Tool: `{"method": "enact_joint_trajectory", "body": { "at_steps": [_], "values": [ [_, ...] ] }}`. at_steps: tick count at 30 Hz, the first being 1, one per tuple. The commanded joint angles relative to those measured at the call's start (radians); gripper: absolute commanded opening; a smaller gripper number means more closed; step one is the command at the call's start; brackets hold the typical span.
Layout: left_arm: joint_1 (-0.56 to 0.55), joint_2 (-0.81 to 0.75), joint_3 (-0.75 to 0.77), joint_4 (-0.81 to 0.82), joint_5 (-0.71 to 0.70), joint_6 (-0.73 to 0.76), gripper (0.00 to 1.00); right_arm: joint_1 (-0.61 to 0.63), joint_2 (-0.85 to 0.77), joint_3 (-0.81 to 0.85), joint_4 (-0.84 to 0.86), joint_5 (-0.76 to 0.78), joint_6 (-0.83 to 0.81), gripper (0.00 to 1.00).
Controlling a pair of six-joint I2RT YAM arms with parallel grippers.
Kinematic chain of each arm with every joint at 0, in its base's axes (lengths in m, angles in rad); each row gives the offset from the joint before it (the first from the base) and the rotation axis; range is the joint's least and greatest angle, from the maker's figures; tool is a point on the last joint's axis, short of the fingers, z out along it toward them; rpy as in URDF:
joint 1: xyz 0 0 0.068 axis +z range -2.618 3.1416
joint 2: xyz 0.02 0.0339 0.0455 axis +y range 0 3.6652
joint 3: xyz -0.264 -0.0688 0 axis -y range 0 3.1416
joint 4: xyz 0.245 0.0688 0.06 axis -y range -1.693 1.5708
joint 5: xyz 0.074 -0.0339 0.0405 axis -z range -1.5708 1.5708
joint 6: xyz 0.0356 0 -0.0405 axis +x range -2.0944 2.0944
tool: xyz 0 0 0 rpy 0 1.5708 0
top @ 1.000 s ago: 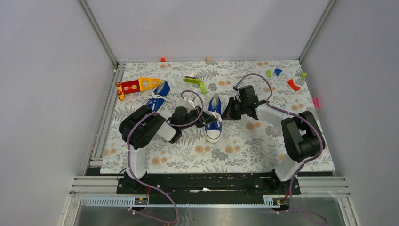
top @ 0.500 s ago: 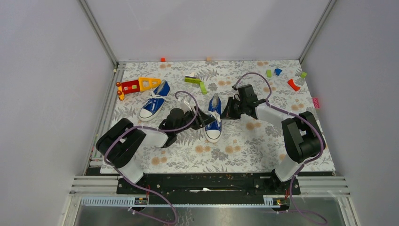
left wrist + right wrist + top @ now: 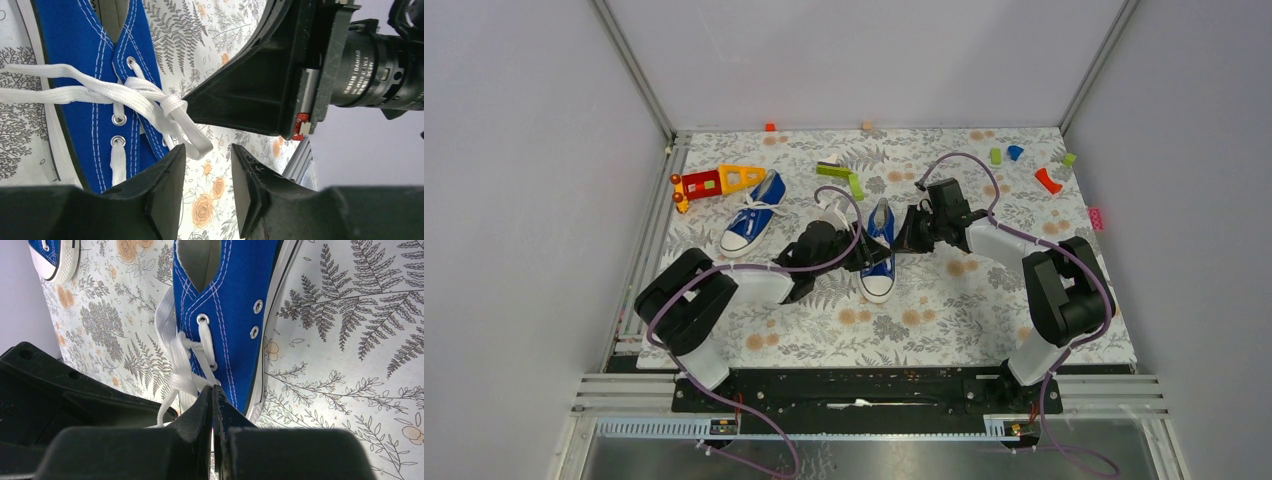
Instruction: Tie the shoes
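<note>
**Both end effectors close in on the middle shoe's laces**

We're at the centre of the floral tabletop (image 3: 944,300), where the nearer blue shoe (image 3: 877,283) sits upright on its sole, white toe cap pointing toward the arms' bases; both arms reach in on it, one from each side. The left end effector (image 3: 207,152) stands released, with a clear gap between its fingers (image 3: 165,182); a free loop of the white lace (image 3: 150,97) droops off the side of the shoe right to the mouth of that gap, but nothing is clamped there. The right end effector (image 3: 212,392) is clenched tight, fingertips pressed together, tips hard up against the bunched lace by the eyelets; whether a strand is actually pinched between them, I cannot tell. In the left wrist view, two lace ends trail out across the shoe and onto the tabletop. The second shoe (image 3: 750,220) lies well apart to the left, set at an angle, white laces splayed over its top; it sits just beside a red, orange and yellow toy (image 3: 714,182); small coloured blocks (image 3: 856,186) are scattered toward the far edge.
</note>
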Motion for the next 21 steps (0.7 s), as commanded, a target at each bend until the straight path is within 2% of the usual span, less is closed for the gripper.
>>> {"method": "enact_joint_trajectory", "body": {
  "at_steps": [1,6,10,21],
  "values": [
    [-0.004,0.024,0.061,-0.041,-0.034,0.040,0.39,0.014,-0.037,0.036,0.001,0.011,-0.018,0.00],
    [-0.004,0.044,0.074,-0.055,-0.032,0.048,0.30,0.014,-0.043,0.034,0.001,0.017,-0.017,0.00],
    [0.006,0.043,0.087,-0.107,-0.045,0.078,0.00,0.014,-0.047,0.024,0.001,0.037,-0.010,0.00],
    [0.058,0.026,0.056,-0.146,-0.021,0.119,0.00,0.012,-0.064,-0.018,0.004,0.144,0.035,0.00]
  ]
}}
